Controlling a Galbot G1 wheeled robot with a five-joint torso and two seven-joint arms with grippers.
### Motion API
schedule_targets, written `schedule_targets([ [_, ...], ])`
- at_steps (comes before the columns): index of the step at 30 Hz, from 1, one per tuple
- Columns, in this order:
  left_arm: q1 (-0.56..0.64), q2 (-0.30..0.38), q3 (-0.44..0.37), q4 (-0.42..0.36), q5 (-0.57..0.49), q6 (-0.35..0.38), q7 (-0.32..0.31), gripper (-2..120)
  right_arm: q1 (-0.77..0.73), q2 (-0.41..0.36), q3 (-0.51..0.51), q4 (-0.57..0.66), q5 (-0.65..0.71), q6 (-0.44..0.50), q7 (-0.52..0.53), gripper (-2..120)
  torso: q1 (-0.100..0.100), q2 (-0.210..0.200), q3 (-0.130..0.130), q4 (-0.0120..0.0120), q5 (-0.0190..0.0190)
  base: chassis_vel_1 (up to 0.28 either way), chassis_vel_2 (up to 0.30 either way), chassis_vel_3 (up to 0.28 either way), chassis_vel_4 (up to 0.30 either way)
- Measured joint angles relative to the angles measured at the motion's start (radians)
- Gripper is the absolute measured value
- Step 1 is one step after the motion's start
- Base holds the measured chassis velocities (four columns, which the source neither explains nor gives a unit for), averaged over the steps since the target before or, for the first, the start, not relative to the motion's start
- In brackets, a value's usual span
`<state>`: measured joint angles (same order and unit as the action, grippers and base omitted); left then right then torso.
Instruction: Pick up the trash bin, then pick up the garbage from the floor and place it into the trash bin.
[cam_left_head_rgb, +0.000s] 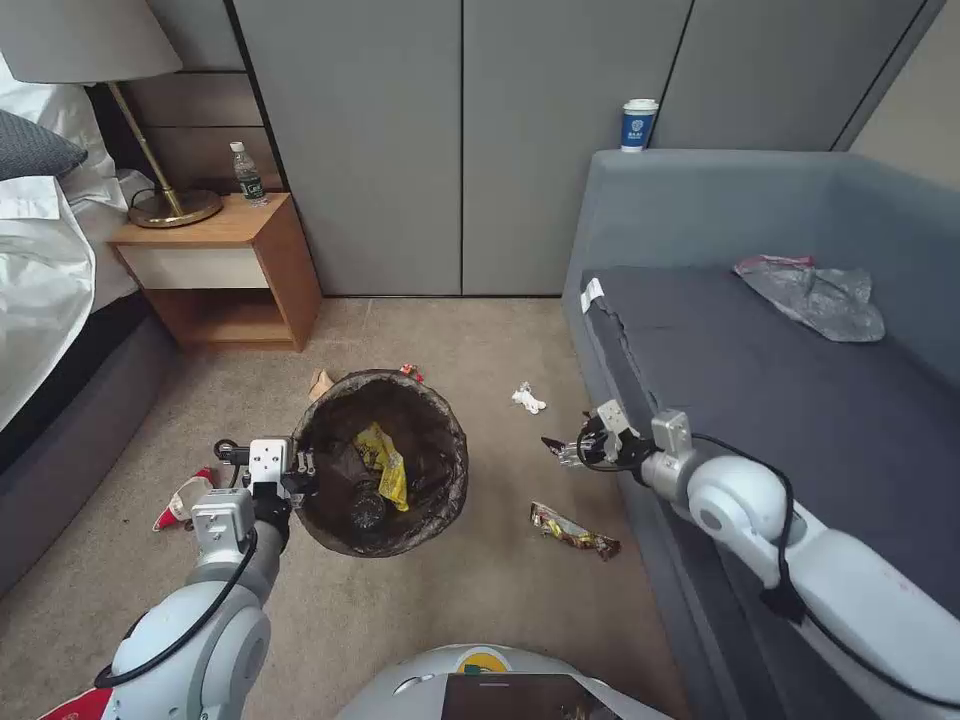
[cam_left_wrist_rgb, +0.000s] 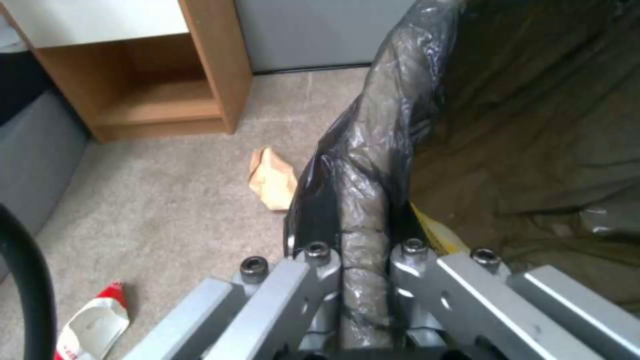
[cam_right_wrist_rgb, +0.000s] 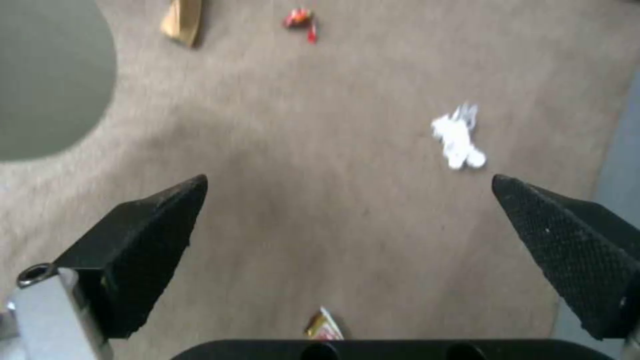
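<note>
left gripper (cam_left_head_rgb: 300, 470) jaws clamp the bin (cam_left_head_rgb: 380, 462) rim; wrapper and bottle inside. right gripper (cam_left_head_rgb: 572, 450) jaws open above the floor; tissue (cam_left_head_rgb: 528, 398), wrappers, cup (cam_left_head_rgb: 182, 500) left.

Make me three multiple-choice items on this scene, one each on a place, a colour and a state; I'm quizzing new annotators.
1. Where is the white tissue?
A. on the carpet
B. on the sofa
C. in the trash bin

2. What colour is the wrapper inside the trash bin?
A. blue
B. yellow
C. white

3. How is the right tool?
A. shut on a bottle
B. shut on the tissue
C. open

Answers: 1 A, it lies between bin and sofa. 2 B, yellow shows against the dark liner. 3 C, the right wrist view shows its fingers spread over bare carpet.
</note>
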<state>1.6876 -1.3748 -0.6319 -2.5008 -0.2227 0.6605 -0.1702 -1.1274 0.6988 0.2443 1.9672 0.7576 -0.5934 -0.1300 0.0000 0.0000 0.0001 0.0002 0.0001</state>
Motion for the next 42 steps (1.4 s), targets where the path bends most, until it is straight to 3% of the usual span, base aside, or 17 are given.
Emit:
schedule_targets([
  [4,0.004,-0.001,-0.001,0.0,0.0,0.001,-0.001,2,0.04,0.0,-0.024,-0.087,0.0,-0.031,-0.069,100,0.0,0.0,0.0,-0.0001,0.0,0.0,0.0,0.0,0.0],
  [10,0.002,-0.004,0.002,0.0,0.001,0.001,-0.001,2,0.04,0.001,-0.052,-0.133,-0.007,-0.044,-0.083,100,0.0,0.0,0.0,-0.0003,-0.0001,0.0,0.0,0.0,0.0],
  [19,-0.002,-0.019,0.018,0.0,0.015,0.001,-0.001,2,0.05,0.04,-0.114,-0.183,-0.032,-0.058,-0.047,100,0.0,0.0,0.0,-0.0001,-0.0002,0.0,0.0,0.0,0.0],
  [42,0.002,-0.022,0.006,0.001,0.014,0.001,-0.001,2,0.149,0.172,-0.279,-0.474,-0.071,-0.074,0.049,100,0.0,0.0,0.0,-0.0002,-0.0001,0.0,0.0,0.0,0.0],
])
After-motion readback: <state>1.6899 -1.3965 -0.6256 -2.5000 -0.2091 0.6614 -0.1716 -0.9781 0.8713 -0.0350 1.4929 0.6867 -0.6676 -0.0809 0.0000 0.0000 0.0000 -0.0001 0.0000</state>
